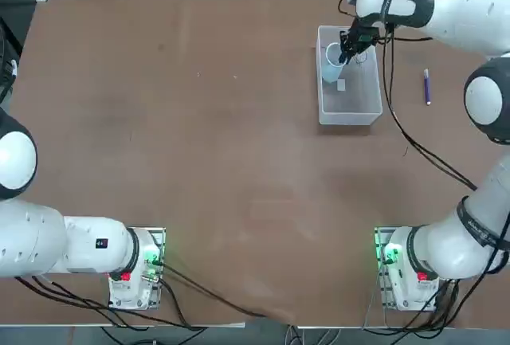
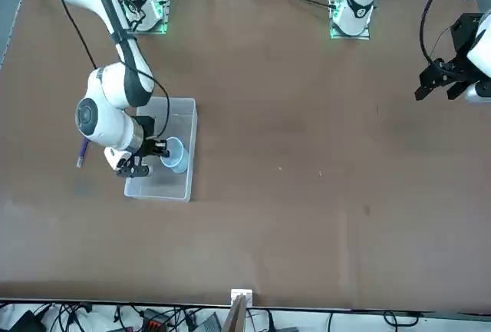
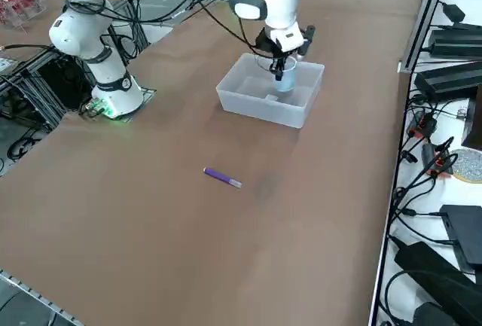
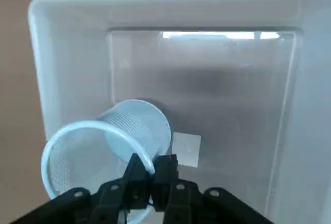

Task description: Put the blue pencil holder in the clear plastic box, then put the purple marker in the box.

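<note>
The blue pencil holder (image 4: 111, 141) hangs tilted inside the clear plastic box (image 1: 349, 112), at the far end from the robot's base, its rim pinched by the right gripper (image 4: 151, 169), whose 2 fingers are closed nearly together on the cup's wall. You can see in the wrist view that the cup's base points down toward the box floor beside the small white label (image 4: 185, 149); whether it touches the floor you cannot tell. Step 1 looks close to done; it probably needs only a release. What your next reach turns on is the purple marker (image 1: 427, 87): it lies on the table (image 1: 199, 138) well outside the box, toward the robot's right of the gripper, its long axis running roughly toward and away from the robot's base, parallel to the box's long sides.
</note>
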